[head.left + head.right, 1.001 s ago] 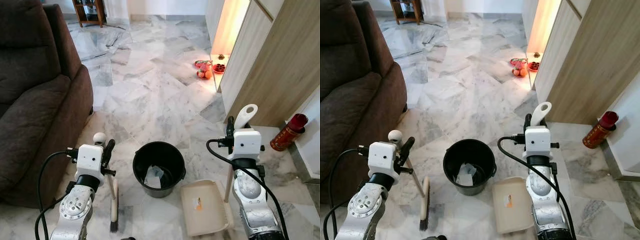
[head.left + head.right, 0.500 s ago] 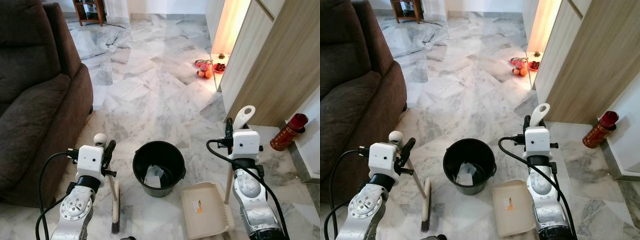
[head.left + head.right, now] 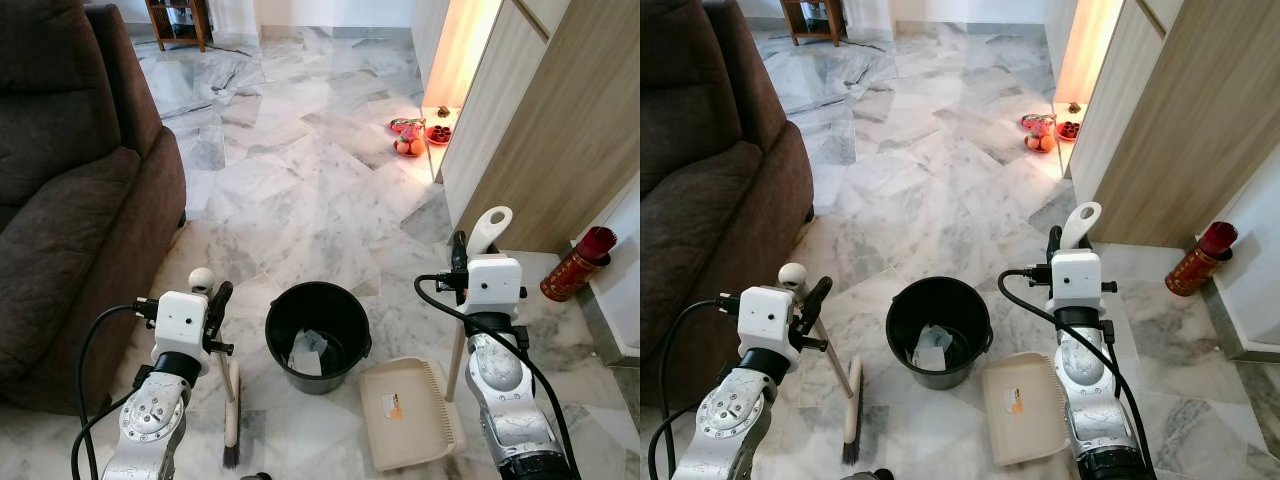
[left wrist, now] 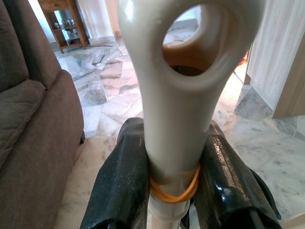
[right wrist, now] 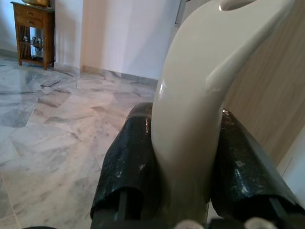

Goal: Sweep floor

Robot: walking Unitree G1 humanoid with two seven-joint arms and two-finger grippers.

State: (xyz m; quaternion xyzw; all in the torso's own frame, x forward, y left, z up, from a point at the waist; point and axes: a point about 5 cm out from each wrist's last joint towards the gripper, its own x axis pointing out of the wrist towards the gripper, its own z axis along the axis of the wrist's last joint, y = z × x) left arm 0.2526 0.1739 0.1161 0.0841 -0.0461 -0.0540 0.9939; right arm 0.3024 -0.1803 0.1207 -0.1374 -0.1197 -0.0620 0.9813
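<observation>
The left gripper [image 4: 172,183] clamps the cream plastic broom handle [image 4: 178,95], the right gripper [image 5: 186,167] clamps the cream dustpan handle [image 5: 200,95], round black bucket [image 3: 318,335] between them.

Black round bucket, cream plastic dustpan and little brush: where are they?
Black round bucket [image 3: 318,300], left eye view, on its rim.
Cream plastic dustpan [image 3: 405,415], left eye view, on its flat tray.
Little brush [image 3: 851,410], right eye view, on its head.
</observation>
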